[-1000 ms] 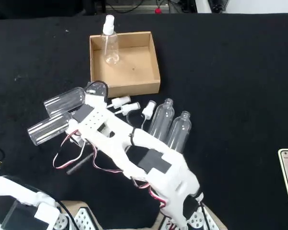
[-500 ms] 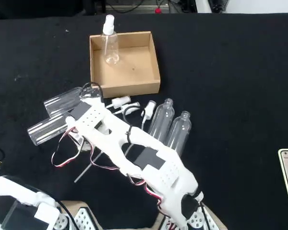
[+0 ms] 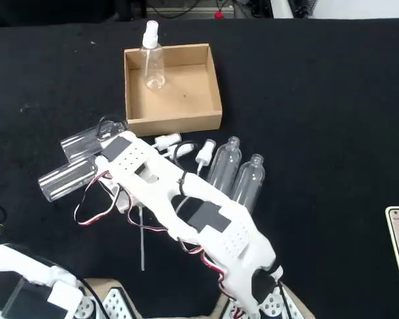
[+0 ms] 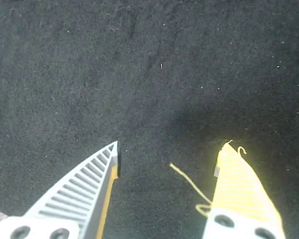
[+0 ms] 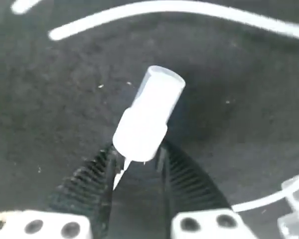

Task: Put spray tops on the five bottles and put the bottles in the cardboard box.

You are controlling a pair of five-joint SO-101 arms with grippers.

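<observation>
Spray top's dip tube (image 3: 141, 239) is my marker in the high view: a thin pale line coming out from under the right arm (image 3: 161, 189) and running almost straight toward the near edge of the table (image 3: 332, 100). That arm lies partly over two bare bottles (image 3: 86, 141) resting on their sides off the near-left corner of the cardboard box (image 3: 176, 123). I can't make out their necks. Two more open bottles (image 3: 225, 165) lie side by side on the arm's other side, necks toward the far edge. Loose spray tops (image 3: 166, 141) sit between them and the box's near wall. One capped bottle (image 3: 151, 63) stands in the box's far-left corner.

In the left wrist view, my left gripper (image 4: 170, 147) is spread wide over bare black cloth with nothing between its fingers.

In the right wrist view, my right gripper (image 5: 137, 157) pinches the spray top (image 5: 148, 112) by its lower end, cap pointing away from the fingers.

As I read it, the right arm is the nearer one. The tube points toward the near edge and the visible necks open toward the far edge, so the directions roughly suit. However, the tube lies left of those necks and nearer the near edge, so it would have to enter from their far side.
</observation>
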